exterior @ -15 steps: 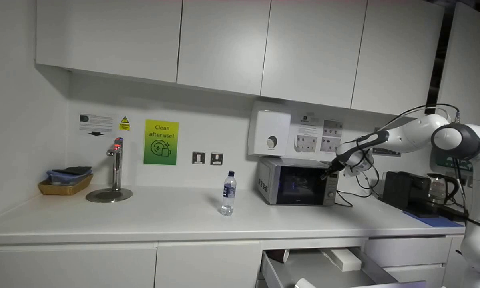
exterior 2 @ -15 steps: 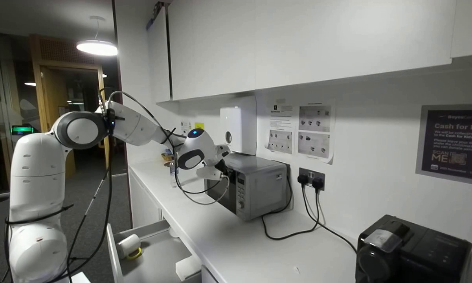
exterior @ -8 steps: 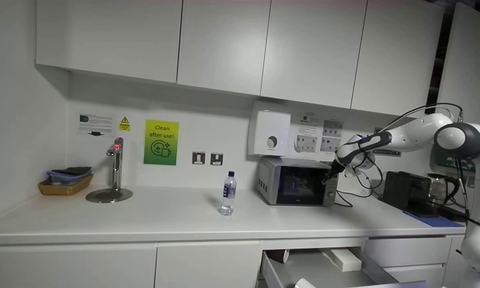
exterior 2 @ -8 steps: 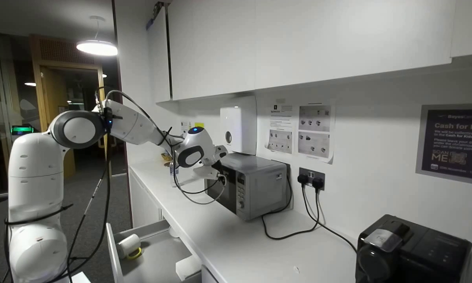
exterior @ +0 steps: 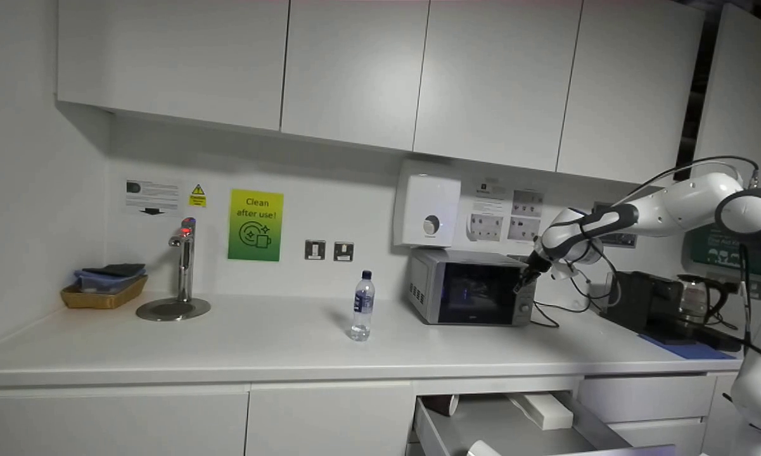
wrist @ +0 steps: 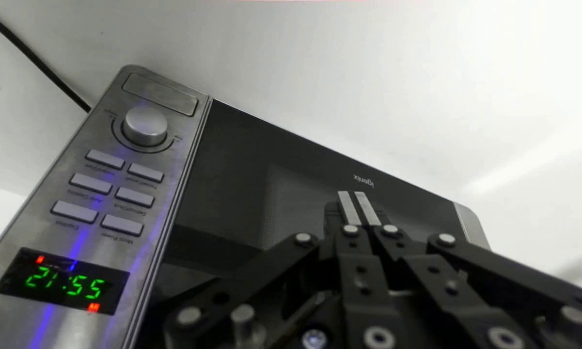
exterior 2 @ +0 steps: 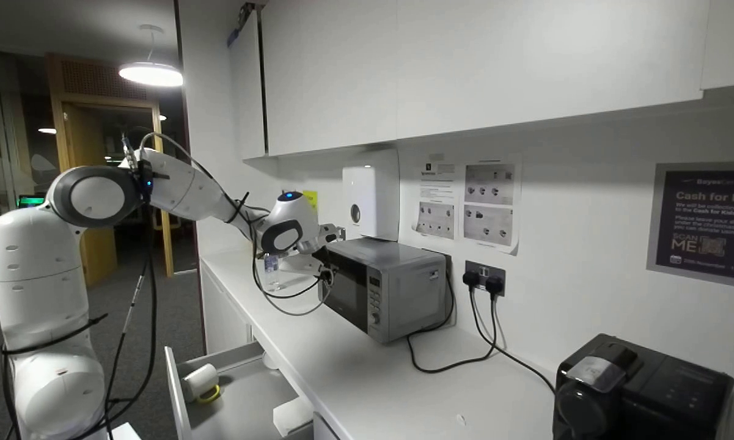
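1. Arm, left of an exterior view: smooth, rounded white shells, marked with small dark ovals.
2. Large joint, same view, left at mid-height: dark grey ring around a round white cap; adjoining black box bears a blue light.
3. Wrist housing, centre: white and dark grey, second blue light on top.
4. Wiring: black cable, thinner grey cable, both looped; black tie around the lower column.
5. Gripper, lower right of the wrist view: black linkages, round silver pin heads, one cross-slot screw, pale strips on the fingertips.
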